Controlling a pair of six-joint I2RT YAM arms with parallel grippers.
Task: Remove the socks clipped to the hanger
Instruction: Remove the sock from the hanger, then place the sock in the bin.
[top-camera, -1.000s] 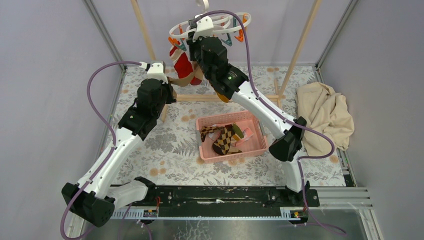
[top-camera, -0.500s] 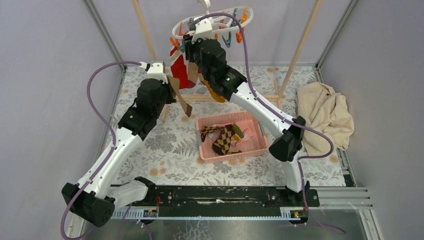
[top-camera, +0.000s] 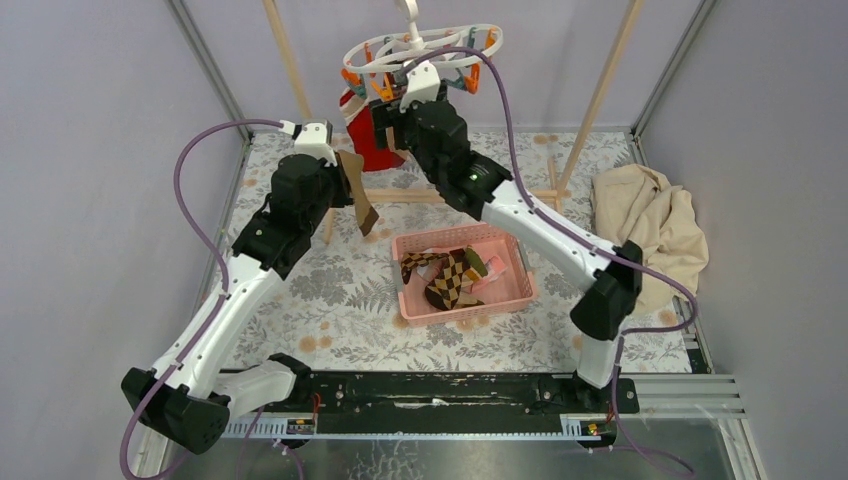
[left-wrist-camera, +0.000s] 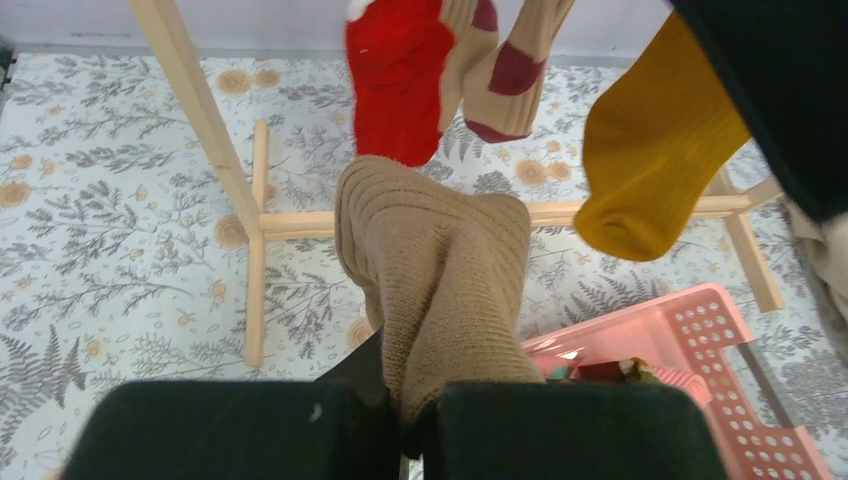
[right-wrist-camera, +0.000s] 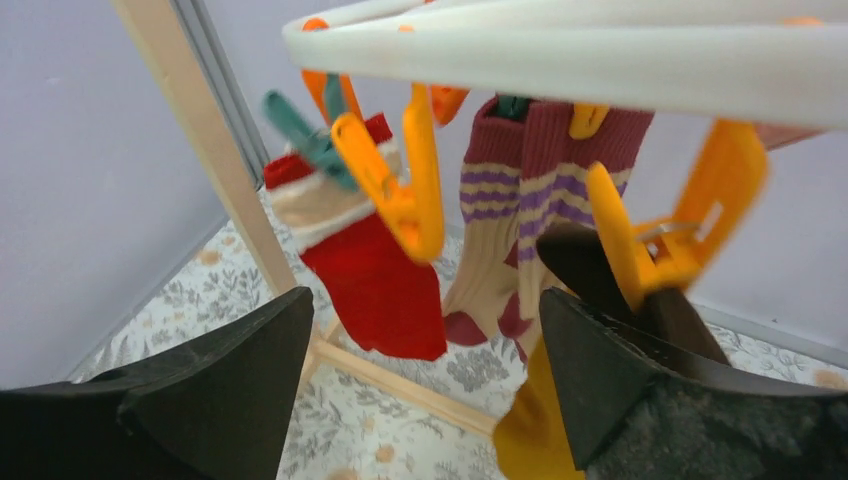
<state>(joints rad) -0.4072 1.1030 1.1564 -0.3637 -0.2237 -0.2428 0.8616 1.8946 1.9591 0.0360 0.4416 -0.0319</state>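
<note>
The white hanger (top-camera: 420, 52) hangs from the wooden rack, and its ring (right-wrist-camera: 600, 50) crosses the top of the right wrist view. A red sock (top-camera: 368, 140) (right-wrist-camera: 375, 290), maroon-striped socks (right-wrist-camera: 520, 200) (left-wrist-camera: 510, 70) and a mustard sock (left-wrist-camera: 650, 170) are clipped to it. My left gripper (left-wrist-camera: 415, 420) is shut on a brown sock (left-wrist-camera: 440, 270), which dangles free of the hanger (top-camera: 357, 200). Just under the ring, my right gripper (right-wrist-camera: 425, 295) stands open with nothing between its fingers. An orange clip (right-wrist-camera: 660, 240) sits beside its right finger.
A pink basket (top-camera: 465, 312) on the floral table holds argyle socks (top-camera: 450, 275). A beige cloth (top-camera: 650, 230) lies at the right. The rack's wooden posts (top-camera: 285, 60) and crossbar (left-wrist-camera: 300, 220) stand behind the hanger, and grey walls close both sides.
My right gripper has opened wide and moved down under the ring. The brown sock has come off the hanger and now hangs from my left gripper. The hanger has swung back.
</note>
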